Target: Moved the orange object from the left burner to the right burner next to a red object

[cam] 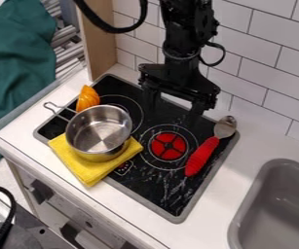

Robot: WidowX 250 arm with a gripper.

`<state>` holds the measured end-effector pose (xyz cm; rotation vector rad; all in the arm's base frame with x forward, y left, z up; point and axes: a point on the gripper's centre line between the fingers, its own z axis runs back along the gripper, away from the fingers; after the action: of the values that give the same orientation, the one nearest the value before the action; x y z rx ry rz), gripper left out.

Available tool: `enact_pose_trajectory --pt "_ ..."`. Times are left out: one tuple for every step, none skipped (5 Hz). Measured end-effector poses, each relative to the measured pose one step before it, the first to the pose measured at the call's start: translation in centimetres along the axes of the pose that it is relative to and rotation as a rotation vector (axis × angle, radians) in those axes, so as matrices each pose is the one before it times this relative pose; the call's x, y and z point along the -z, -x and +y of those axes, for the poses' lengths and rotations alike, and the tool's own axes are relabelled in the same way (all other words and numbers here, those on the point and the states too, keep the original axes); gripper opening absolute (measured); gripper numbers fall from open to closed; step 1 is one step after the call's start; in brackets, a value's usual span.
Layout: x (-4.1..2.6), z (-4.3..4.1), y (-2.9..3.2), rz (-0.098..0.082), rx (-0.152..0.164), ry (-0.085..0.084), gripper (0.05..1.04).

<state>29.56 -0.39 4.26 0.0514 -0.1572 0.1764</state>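
— Gripper [174, 111]: how set?
— Jaws parted, nothing between them.
— And the orange object [88, 98]?
— Leftward of them in view, just beyond the pot [100, 132]; long axis roughly up the view. Approach: probably leftward.

The black stovetop [155, 187] bears a yellow cloth [90, 170], an orange object [87, 99] — and a red-handled spoon [202, 155].

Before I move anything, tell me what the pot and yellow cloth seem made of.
The pot: metal, probably stainless steel, smooth sheen; its silvery walls catch bright highlights.

The yellow cloth: matte fabric; its soft edges and dull surface suggest it, though the fibre stays unclear.
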Motion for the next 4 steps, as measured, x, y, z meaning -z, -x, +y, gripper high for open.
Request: enact_pose_trajectory --pt "0.932 0.326 0.571 0.0353 -0.0051 0.0022 1.005" --pt "1.112 4.023 -0.726 0.0008 -0.0845 0.0464 1.005" --pt "0.041 4.352 -1.4 -0.0143 -0.101 0.0125 1.005" --pt "-0.374 4.679 -1.414 -0.0063 -0.1068 -0.0101 1.005"
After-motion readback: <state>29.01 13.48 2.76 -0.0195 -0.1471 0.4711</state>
